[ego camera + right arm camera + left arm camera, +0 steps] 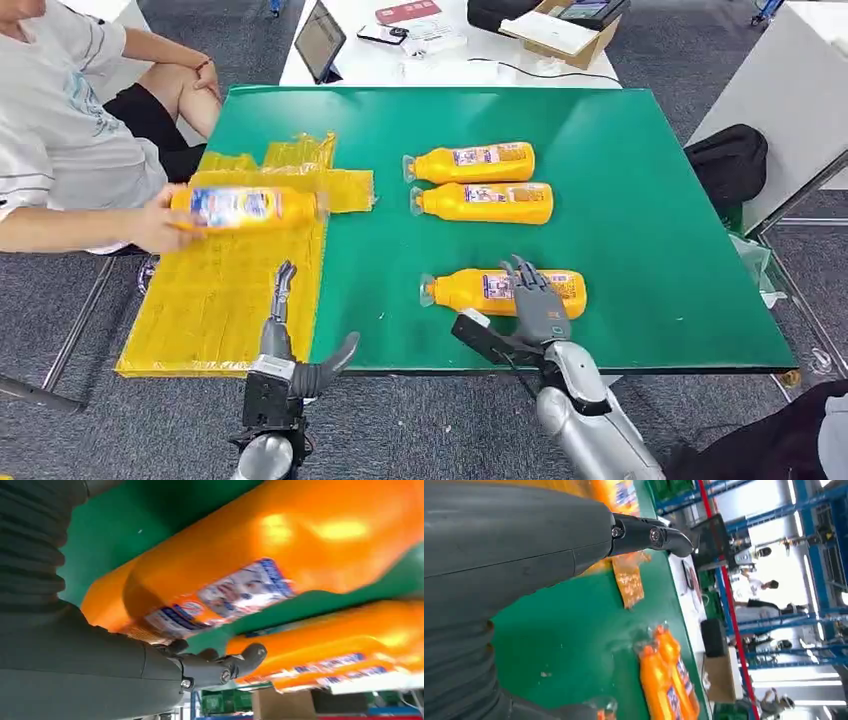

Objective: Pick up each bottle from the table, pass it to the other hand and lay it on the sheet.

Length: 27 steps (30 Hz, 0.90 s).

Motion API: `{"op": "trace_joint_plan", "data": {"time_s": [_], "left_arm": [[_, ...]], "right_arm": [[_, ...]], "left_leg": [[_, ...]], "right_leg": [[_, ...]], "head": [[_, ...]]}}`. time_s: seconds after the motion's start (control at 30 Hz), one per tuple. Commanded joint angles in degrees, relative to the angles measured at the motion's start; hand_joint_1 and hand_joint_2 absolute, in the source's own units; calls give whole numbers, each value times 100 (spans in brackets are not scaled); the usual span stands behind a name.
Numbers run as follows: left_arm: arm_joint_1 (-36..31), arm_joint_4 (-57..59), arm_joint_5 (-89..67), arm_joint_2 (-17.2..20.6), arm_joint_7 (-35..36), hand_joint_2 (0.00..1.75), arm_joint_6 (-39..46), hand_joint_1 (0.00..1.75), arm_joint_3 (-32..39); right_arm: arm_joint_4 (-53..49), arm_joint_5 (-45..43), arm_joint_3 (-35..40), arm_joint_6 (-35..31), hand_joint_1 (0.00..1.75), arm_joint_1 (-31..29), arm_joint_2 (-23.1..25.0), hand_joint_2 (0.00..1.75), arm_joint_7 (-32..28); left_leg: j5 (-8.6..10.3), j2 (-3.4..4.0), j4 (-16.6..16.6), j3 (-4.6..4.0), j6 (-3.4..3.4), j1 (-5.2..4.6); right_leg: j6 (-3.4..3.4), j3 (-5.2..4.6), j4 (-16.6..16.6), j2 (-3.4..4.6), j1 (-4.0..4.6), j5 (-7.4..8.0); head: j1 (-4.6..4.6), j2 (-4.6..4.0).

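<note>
Three orange bottles lie on the green table [620,240]: two side by side at the back [470,163] [483,202] and a near bottle [480,290]. My right hand [537,305] is over the near bottle's base end with its fingers spread on top and its thumb held apart from it. That bottle [280,545] looms large beside my right hand [100,670]. My left hand [290,345] hovers open and empty at the right edge of the yellow sheet [220,300]. A fourth bottle [245,207] is held above the sheet in a person's hand [160,225].
A person [60,130] sits at the table's left side, arm over the sheet. A white table [450,60] behind holds a tablet, a phone and a box. A black bag [730,160] sits to the right. The back pair of bottles [664,680] lies beyond my left hand [524,545].
</note>
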Motion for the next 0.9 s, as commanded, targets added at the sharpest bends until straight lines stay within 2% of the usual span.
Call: {"op": "trace_joint_plan", "data": {"time_s": [0.03,0.9], "left_arm": [[-174,376,49,49,46,175,-75,0,-192],[-146,386,159,5,129,175,-164,0,-199]], "right_arm": [[1067,135,266,62,0,-620,-116,175,172],[1239,264,328,139,0,-1000,-115,175,253]], "left_leg": [[-7,9,-6,28,-5,1],[-5,8,-2,17,-4,0]], "right_leg": [[-10,25,-7,9,2,-4],[-8,14,-2,7,1,-3]], "head": [[0,0],[0,-2]]}}
